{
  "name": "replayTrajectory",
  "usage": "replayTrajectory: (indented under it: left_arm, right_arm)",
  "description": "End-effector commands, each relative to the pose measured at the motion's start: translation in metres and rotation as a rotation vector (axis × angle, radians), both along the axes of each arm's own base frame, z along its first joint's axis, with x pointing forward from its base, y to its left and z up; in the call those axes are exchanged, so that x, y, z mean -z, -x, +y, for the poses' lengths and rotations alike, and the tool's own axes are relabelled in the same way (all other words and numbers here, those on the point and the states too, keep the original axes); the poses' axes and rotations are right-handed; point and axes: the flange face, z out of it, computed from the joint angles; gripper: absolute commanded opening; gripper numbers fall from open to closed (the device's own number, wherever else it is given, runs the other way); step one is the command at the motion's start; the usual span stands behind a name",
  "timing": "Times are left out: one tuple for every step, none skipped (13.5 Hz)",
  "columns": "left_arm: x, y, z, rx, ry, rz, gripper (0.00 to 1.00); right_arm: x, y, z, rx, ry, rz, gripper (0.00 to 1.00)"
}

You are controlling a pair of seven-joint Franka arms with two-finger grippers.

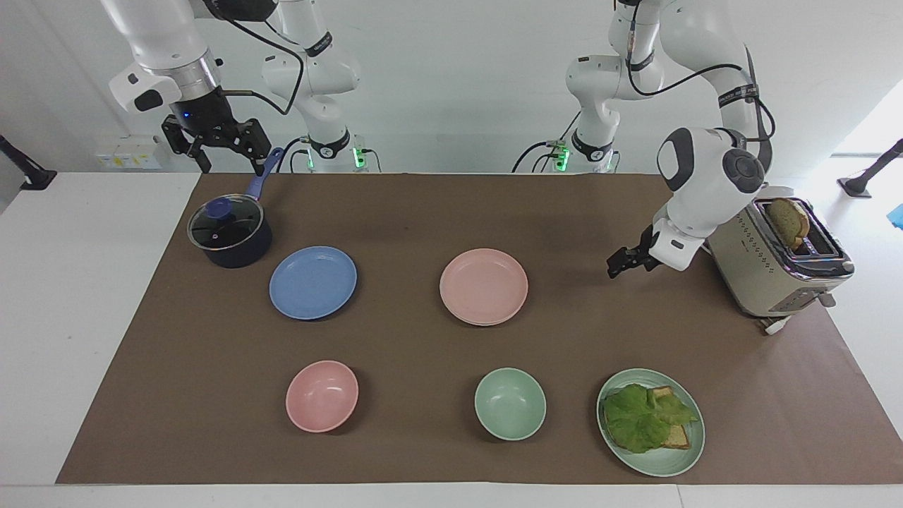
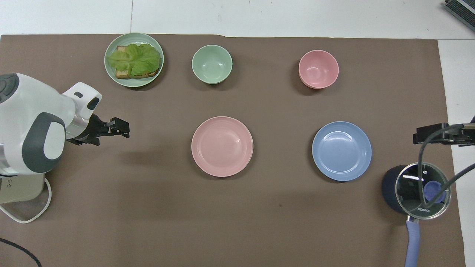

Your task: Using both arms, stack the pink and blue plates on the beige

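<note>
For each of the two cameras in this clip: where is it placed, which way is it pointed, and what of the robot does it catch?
Facing view: high across the table, looking at the robots; both arms, left gripper and right gripper show.
Overhead view: above the robots' end, looking steeply down; the left arm's wrist shows partly, the right gripper only at the edge.
Shared: pink plate, blue plate, pot, toaster.

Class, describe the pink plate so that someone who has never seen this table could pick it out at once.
Start at the brown mat covering the table; the pink plate lies near its middle, beside the blue plate, which lies toward the right arm's end. Unlike the pink bowl, farther from the robots, it is wide and shallow, and a pale rim shows beneath its edge.
</note>
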Motion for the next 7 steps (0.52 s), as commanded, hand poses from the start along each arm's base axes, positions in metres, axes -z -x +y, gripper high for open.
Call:
replayTrajectory:
  left_arm:
    - [-0.01,-0.001,0.029,0.085,-0.032,0.001,1.0]
    - [-0.013,-0.001,0.037,0.086,-0.031,0.002,1.0]
    - [-0.021,-0.002,0.038,0.091,-0.037,0.002,1.0]
    - [-0.034,-0.005,0.04,0.098,-0.046,0.004,1.0]
    - [-0.05,-0.009,0.04,0.104,-0.05,0.004,1.0]
    - [-0.067,-0.01,0.04,0.106,-0.051,0.015,1.0]
    - [-0.086,-0.01,0.041,0.112,-0.063,0.02,1.0]
  right_arm:
    - [-0.001,0.001,-0.003,-0.007,-0.017,-0.004,1.0]
    - [0.0,0.001,-0.003,-0.007,-0.017,-0.001,1.0]
    - [0.0,0.001,-0.003,-0.007,-0.017,-0.003,1.0]
    - [-0.001,0.001,-0.003,-0.007,-0.017,-0.004,1.0]
    - [0.0,0.001,-0.003,-0.007,-0.017,-0.001,1.0]
    - [-0.001,0.001,-0.003,-0.007,-0.017,-0.003,1.0]
    - [-0.001,0.001,-0.003,-0.007,-0.017,-0.003,1.0]
